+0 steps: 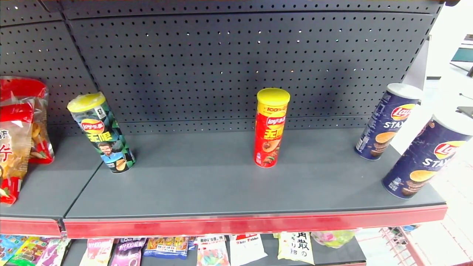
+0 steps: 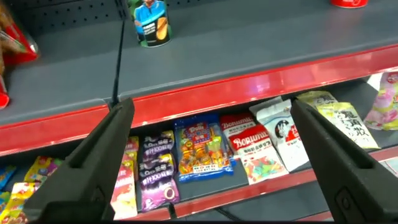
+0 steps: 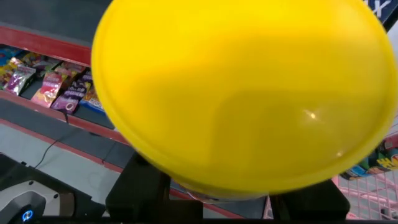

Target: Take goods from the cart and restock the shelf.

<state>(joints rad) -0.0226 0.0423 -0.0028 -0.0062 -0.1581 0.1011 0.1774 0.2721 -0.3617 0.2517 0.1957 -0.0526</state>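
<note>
A chip can with a yellow lid (image 3: 242, 93) looms close in the right wrist view, and my right gripper (image 3: 221, 202) is shut on it, its dark fingers (image 3: 140, 193) showing beneath the lid. My left gripper (image 2: 210, 109) is open with nothing between its fingers (image 2: 99, 155), hanging in front of the shelf's red front edge (image 2: 249, 81). On the grey shelf (image 1: 207, 184) stand a green can (image 1: 101, 133) at the left, a red can (image 1: 271, 127) in the middle and two blue cans (image 1: 388, 122) (image 1: 426, 159) at the right.
Red snack bags (image 1: 18, 133) fill the neighbouring shelf bay on the left. The lower shelf holds several small candy and snack packets (image 2: 202, 149). A pink wire cart (image 3: 373, 199) shows by the can. Wide free gaps lie between the cans on the shelf.
</note>
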